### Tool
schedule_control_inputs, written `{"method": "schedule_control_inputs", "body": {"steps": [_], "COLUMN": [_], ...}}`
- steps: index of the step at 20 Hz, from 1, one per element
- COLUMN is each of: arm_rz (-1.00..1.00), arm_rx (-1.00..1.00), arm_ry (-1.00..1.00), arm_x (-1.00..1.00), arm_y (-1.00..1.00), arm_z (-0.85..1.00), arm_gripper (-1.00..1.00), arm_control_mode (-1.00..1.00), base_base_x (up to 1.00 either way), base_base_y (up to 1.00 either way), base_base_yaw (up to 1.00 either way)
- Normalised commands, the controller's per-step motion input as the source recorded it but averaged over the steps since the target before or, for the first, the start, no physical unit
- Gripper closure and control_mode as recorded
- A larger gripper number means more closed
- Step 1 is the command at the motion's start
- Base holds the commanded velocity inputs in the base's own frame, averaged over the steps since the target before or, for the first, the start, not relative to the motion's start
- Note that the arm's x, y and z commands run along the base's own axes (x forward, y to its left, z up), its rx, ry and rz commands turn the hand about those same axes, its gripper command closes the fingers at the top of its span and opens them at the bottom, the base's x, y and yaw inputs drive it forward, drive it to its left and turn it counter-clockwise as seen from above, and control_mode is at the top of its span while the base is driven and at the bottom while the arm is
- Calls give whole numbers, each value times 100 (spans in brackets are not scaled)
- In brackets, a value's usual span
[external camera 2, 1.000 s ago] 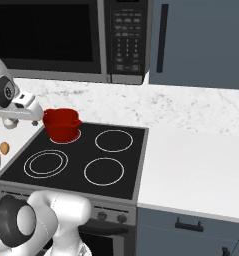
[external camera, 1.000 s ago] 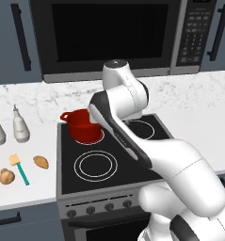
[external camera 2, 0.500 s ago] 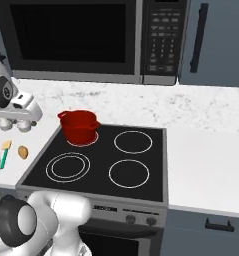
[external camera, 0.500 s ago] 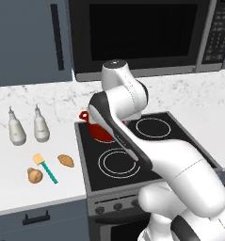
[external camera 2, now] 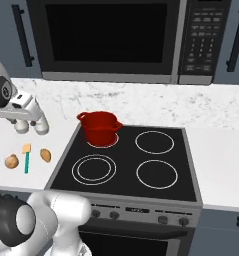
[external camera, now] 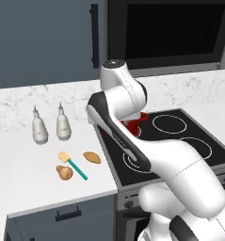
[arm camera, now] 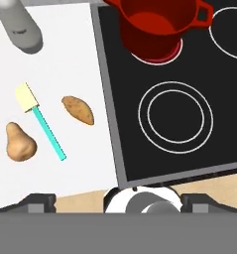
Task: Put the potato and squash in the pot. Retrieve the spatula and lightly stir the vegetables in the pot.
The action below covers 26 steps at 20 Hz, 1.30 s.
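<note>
Since the earlier frames our base has driven left, shifting the whole view; vegetables lie untouched; potato, squash and spatula lie near together on the counter, left of the empty pot on the stove; pincer state we cannot tell; risk: descending on the potato may knock the spatula handle just beside it

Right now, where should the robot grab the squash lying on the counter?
Probably around the narrow neck of the squash, coming straight down from above. It lies flat on the white counter, neck toward the bottles, fat end toward the counter's front edge. The neck is slimmer than the round body, so the jaws should fit more easily there. The spatula lies close beside it, so come down carefully.
</note>
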Motion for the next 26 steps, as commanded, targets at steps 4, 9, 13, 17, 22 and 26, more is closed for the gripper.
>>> {"method": "schedule_control_inputs", "body": {"steps": [4,9,13,17,22,26], "arm_rz": [0,4,17,24,26,20], "arm_rx": [7,22,10,-1,-14,-17], "arm_ry": [0,9,17,9,5,5], "arm_x": [2,0,0,2,20,41], "arm_y": [-3,-41,-15,0,13,28], "arm_z": [0,-20,-74,-78,-77,-70], "arm_gripper": [-100,-100,-100,-100,-100,-100], "arm_control_mode": [-100,-100,-100,-100,-100,-100], "base_base_x": [0,0,0,0,0,0], "base_base_y": [9,0,0,0,0,0], "base_base_yaw": [-2,0,0,0,0,0]}}
